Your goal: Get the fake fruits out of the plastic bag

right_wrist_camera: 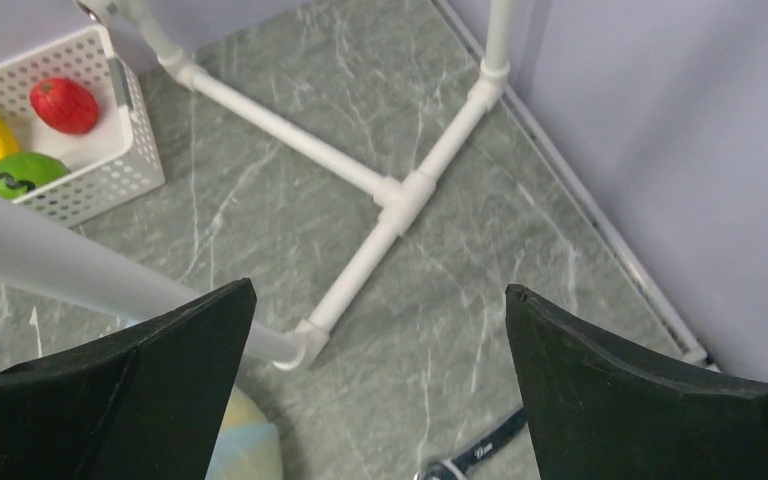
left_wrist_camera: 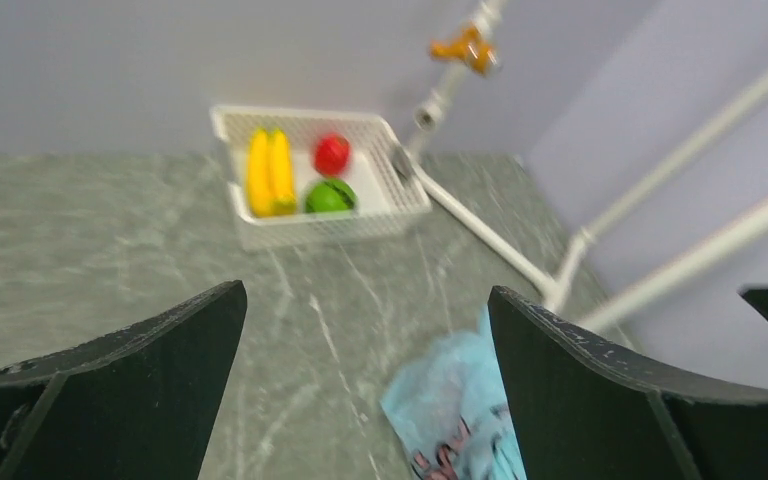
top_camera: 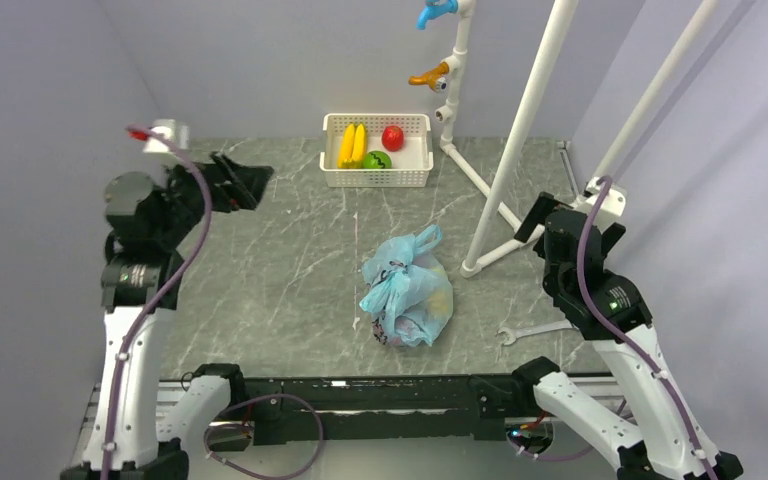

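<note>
The light-blue plastic bag (top_camera: 407, 288) lies bunched and knotted in the middle of the table, and a yellow-orange shape shows through its right side. Its corner with pink print shows in the left wrist view (left_wrist_camera: 450, 410), and its edge shows in the right wrist view (right_wrist_camera: 245, 435). A red fake fruit (top_camera: 392, 137) lies in the white basket (top_camera: 375, 180). My left gripper (top_camera: 245, 182) is open and empty, raised at the far left and pointing toward the basket. My right gripper (top_camera: 538, 215) is open and empty, right of the bag (right_wrist_camera: 380, 288).
The basket also holds two yellow bananas (top_camera: 352, 145) and a green round fruit (top_camera: 378, 159). A white pipe frame (top_camera: 520, 130) with blue and orange taps stands at the back right, its foot close to the bag. A wrench (top_camera: 535, 330) lies right of the bag.
</note>
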Available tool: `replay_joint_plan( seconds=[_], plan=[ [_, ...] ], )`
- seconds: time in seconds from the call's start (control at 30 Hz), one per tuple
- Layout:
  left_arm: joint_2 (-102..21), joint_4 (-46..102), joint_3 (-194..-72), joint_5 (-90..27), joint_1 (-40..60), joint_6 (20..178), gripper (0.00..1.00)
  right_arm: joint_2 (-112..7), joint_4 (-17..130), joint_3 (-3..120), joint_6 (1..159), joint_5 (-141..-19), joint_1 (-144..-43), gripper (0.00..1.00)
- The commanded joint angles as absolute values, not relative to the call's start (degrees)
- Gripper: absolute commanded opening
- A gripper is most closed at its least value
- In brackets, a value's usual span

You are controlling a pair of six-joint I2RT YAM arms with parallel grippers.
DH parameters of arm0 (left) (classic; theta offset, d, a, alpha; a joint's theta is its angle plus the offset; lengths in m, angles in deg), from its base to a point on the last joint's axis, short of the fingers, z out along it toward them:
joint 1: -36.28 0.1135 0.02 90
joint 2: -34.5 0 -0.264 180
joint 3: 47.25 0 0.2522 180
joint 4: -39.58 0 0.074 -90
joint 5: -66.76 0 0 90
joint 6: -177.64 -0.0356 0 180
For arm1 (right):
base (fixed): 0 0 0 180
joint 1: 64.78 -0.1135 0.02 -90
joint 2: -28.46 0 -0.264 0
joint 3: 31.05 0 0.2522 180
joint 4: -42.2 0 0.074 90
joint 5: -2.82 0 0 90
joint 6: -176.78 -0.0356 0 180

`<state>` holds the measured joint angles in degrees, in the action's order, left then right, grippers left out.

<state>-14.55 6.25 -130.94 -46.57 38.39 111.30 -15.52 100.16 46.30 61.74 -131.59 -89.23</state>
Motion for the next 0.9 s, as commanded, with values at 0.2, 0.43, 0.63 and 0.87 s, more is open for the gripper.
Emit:
replay_joint_plan(
  seconds=[0.2, 0.43, 0.63, 0.87],
  plan=[
    [-30.62, 12.53, -126.34, -51.59, 15.58, 108.26, 0.99, -6.28, 108.89, 38.22, 52.02, -107.66, -89.08, 1.00],
    [-49.30, 3.71, -135.53, -45.21, 1.25, 102.15, 0.99, -4.04, 99.82, 34.98, 55.41, -85.36, -89.12, 1.00],
    [-55.77, 4.35, -137.41, -40.26, -4.32, 102.41, 0.91, -5.92, 80.94, 21.16, 52.69, -66.82, -89.30, 1.00],
    [-59.59, 3.72, -137.82, -40.39, -4.58, 101.32, 0.79, -14.50, 69.63, 17.61, 53.58, -66.04, -91.07, 1.00]
  ],
)
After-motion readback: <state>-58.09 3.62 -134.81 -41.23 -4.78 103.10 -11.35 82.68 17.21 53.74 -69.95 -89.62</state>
